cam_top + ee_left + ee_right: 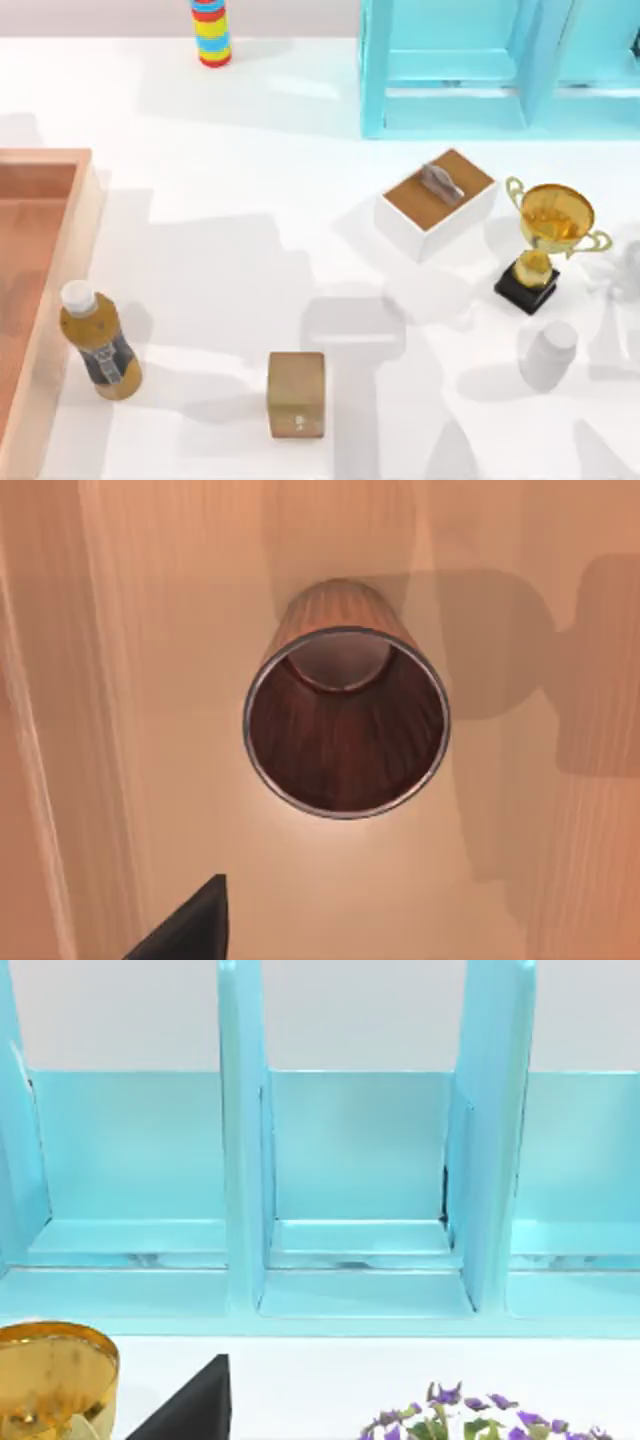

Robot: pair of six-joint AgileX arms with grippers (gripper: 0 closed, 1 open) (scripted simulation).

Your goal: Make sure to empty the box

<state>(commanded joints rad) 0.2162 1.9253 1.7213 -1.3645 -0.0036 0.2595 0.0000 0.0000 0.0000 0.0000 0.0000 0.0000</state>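
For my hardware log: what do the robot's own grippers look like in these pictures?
Little to go on: the left gripper's finger appears as a flat, matte black wedge with a straight edge. The right gripper's finger looks identical. No cables or markings are visible.

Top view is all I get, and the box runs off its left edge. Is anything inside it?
Observer: Yes. The left wrist view shows a wooden cup standing mouth-up on the floor of the box, so the box is not yet empty.
Operator: Anything inside the cup?
Observer: No, its dark interior looks empty.
Operator: What does the right wrist view face?
Observer: The blue shelf, with purple flowers close by.
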